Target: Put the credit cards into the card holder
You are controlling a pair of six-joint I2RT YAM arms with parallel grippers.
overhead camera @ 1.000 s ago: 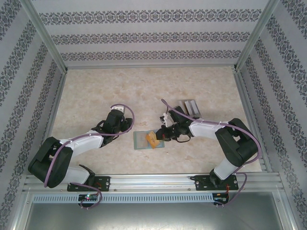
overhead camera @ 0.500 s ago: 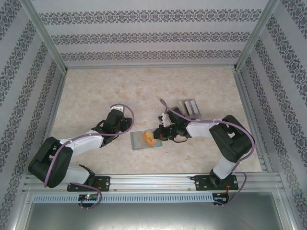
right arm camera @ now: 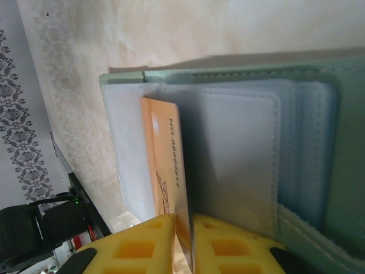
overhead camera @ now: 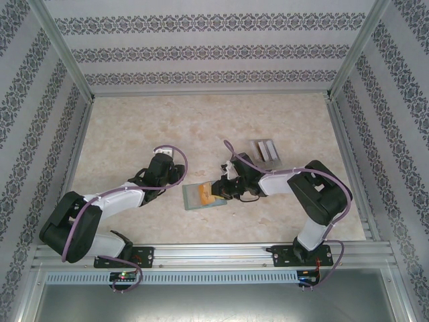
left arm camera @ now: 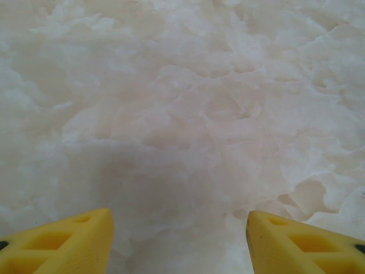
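Note:
The sage-green card holder (overhead camera: 193, 198) lies open on the table between the arms. The right wrist view shows its pale inner pockets (right arm camera: 239, 154) and green edge (right arm camera: 342, 114). An orange credit card (overhead camera: 206, 195) stands on edge, its far end down against the pockets (right arm camera: 168, 154). My right gripper (overhead camera: 216, 192) reaches in from the right. Its yellow fingers flank the card's near end (right arm camera: 183, 220), barely open, with a thin gap on the left side. My left gripper (overhead camera: 166, 157) rests left of the holder, open over bare table (left arm camera: 179, 220).
A clear slotted rack (overhead camera: 266, 150) with pale cards stands behind the right arm. Patterned walls and metal posts ring the marbled table (overhead camera: 134, 127). The arm bases sit on the near rail (overhead camera: 214, 253).
My right gripper moved left with the orange card, farther over the open holder, which slid slightly left. Its fingers have eased apart a little. The left arm has not moved.

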